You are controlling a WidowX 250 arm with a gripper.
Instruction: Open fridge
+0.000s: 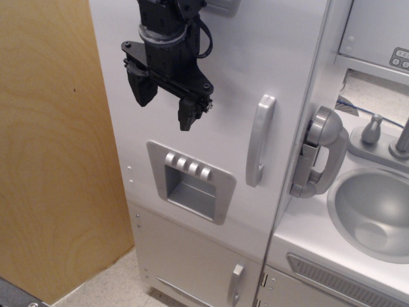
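The tall white fridge (192, 77) fills the middle of the view. Its large door is shut, with a curved silver handle (260, 140) on its right side and a grey ice-dispenser panel (190, 181) with four buttons below the centre. My black gripper (165, 104) hangs in front of the upper door, fingers pointing down, open and empty. It is to the left of the handle and above the dispenser panel, apart from both. The inside of the fridge is hidden.
A smaller lower door with a short silver handle (236, 283) sits under the big door. A grey toy phone handset (321, 152) hangs right of the fridge. A grey sink (374, 211) with a faucet (402, 137) is at right. A wooden panel (51, 147) stands at left.
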